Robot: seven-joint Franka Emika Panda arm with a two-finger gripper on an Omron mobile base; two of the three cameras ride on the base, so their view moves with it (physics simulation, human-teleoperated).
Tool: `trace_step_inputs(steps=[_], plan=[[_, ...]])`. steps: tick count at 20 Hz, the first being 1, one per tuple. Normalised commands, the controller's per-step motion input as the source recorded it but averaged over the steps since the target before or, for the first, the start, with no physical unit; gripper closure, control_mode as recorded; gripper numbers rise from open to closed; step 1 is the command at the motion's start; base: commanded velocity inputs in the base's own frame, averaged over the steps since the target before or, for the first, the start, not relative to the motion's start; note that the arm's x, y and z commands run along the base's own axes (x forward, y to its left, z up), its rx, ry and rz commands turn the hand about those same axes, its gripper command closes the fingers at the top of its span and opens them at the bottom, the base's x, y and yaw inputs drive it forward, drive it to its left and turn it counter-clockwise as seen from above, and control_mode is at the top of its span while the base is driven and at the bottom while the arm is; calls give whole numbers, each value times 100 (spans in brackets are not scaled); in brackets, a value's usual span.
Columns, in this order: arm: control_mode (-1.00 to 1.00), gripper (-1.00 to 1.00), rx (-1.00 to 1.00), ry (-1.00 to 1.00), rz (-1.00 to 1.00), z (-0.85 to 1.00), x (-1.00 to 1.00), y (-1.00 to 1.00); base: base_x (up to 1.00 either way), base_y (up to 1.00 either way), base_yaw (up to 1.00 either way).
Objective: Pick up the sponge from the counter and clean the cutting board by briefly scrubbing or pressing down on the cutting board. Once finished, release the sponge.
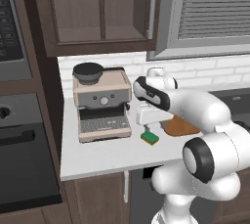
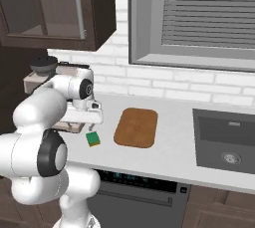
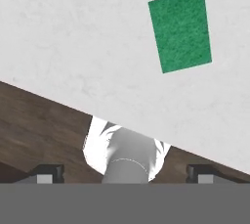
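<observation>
The sponge (image 1: pixel 150 137) (image 2: pixel 92 139) lies green side up on the light counter (image 1: pixel 107 154), a short way left of the brown cutting board (image 2: pixel 136 127). In the left base view my forearm covers part of the cutting board (image 1: pixel 179 128). My gripper (image 2: pixel 87 121) hovers just above and slightly behind the sponge without touching it. In the hand view the sponge (image 3: pixel 181 28) sits at the upper right, off to one side of the gripper (image 3: pixel 124 173). The two fingertips (image 3: pixel 46 173) stand wide apart, so the gripper is open with nothing between them.
An espresso machine (image 1: pixel 101 103) stands on the counter close to the left of the gripper. A sink (image 2: pixel 226 142) is set into the counter at the right. Wall cabinets (image 1: pixel 102 8) hang overhead and an oven (image 1: pixel 22 159) borders the counter's left end.
</observation>
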Motion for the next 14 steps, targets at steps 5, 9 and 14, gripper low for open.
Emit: trace_step_inputs(steps=[5,9,14], plan=[[-100,-100,0,-1,0,-31,0,0,0,0,0],[-100,-100,0,-6,0,-26,6,0,0,0,0],[-100,-100,0,-6,4,-20,12,0,0,0,0]])
